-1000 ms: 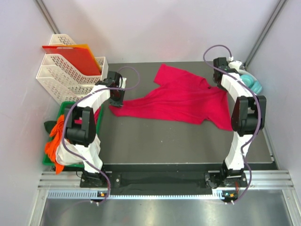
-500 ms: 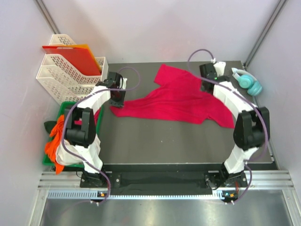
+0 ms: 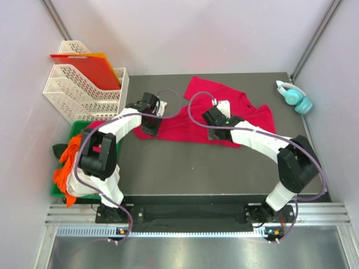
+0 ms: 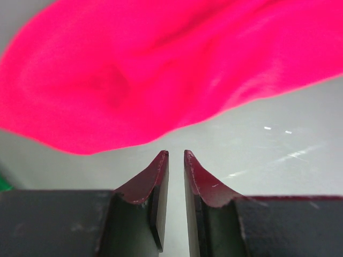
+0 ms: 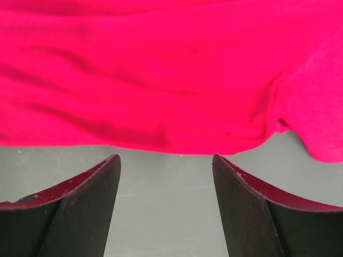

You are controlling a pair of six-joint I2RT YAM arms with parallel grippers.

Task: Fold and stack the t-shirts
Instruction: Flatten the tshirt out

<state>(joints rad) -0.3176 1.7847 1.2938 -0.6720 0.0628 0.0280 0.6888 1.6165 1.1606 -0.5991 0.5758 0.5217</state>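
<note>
2 containers: green bin (image 3: pixel 56 191) holding orange shirts (image 3: pixel 66 162); left jaws nearly together, right jaws apart.

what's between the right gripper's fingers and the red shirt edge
Only bare grey table; in the right wrist view the right gripper sits open just short of the red shirt.

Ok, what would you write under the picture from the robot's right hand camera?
Right gripper, fingers wide apart, just short of the crimson-red t-shirt lying rumpled on the gray table.
</note>
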